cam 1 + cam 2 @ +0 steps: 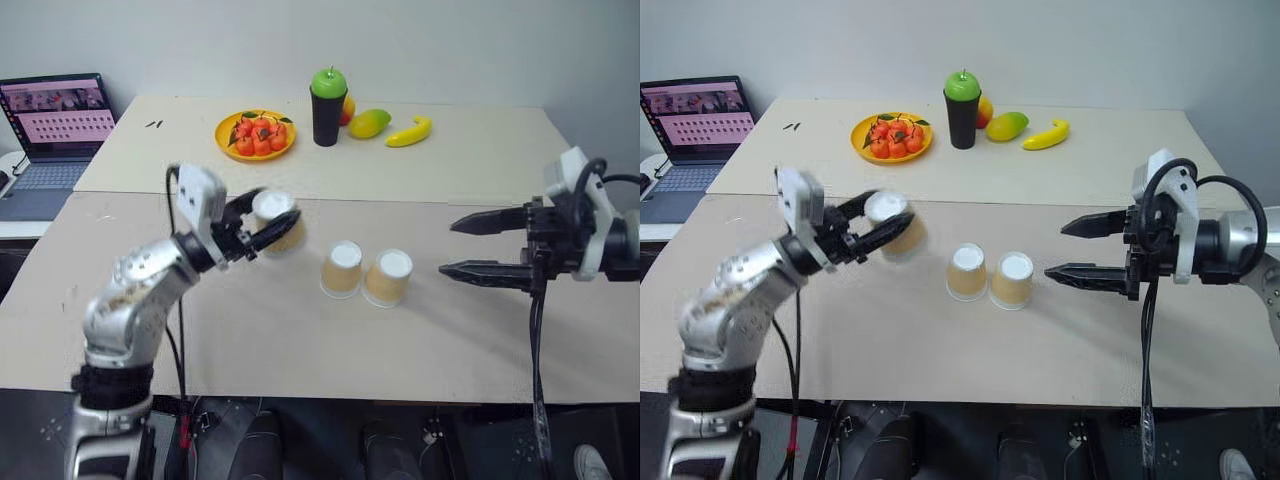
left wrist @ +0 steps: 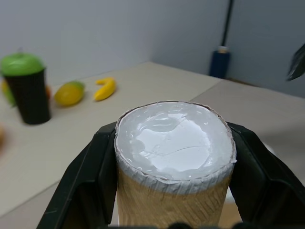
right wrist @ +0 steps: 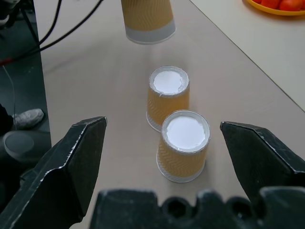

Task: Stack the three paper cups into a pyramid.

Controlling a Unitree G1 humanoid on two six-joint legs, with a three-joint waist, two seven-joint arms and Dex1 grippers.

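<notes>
The left pincer (image 1: 868,228) held the third cup (image 1: 892,222) aloft, the right pincer (image 1: 1065,250) gaped wide, and next the cup needed setting atop the two side-by-side cups (image 1: 989,274).

We find no text, label, brand, number or sign that can be read. The laptop (image 1: 52,140) beside the worktop's (image 1: 480,160) far left corner has a lit screen with pink bands and rows of small marks, but we cannot make out a single word there. The paper cups (image 1: 365,272) carry only a plain zigzag texture on their tan sides, and the black cup (image 1: 327,112) near the far edge shows no printing we can read.
</notes>
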